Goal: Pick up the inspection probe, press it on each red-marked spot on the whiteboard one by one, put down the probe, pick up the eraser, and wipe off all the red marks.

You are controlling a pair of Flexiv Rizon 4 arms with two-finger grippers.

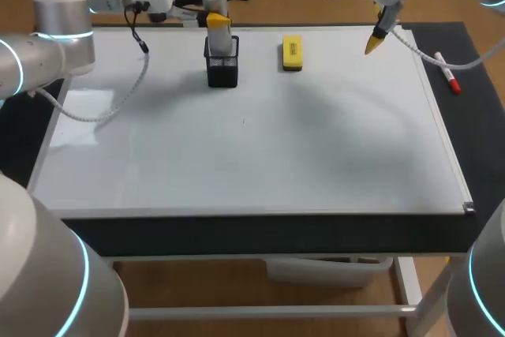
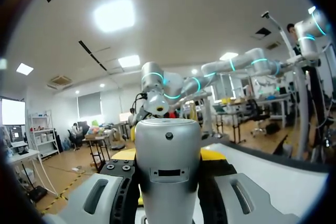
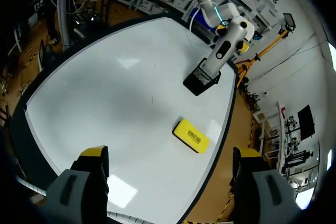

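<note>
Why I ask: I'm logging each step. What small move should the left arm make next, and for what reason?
Probably lift the probe straight up out of the black mesh holder. The left gripper is at the probe's upper part, the probe stands upright in the holder, and the right gripper hangs open, away from it. Whether the left one already grips, I cannot tell.

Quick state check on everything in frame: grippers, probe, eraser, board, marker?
Left gripper: shut on probe.
Right gripper: open, empty, above board.
Probe: upright in holder.
Eraser: flat on board, untouched.
Board: no red marks visible.
Marker: lying on the table beside the board.
</note>
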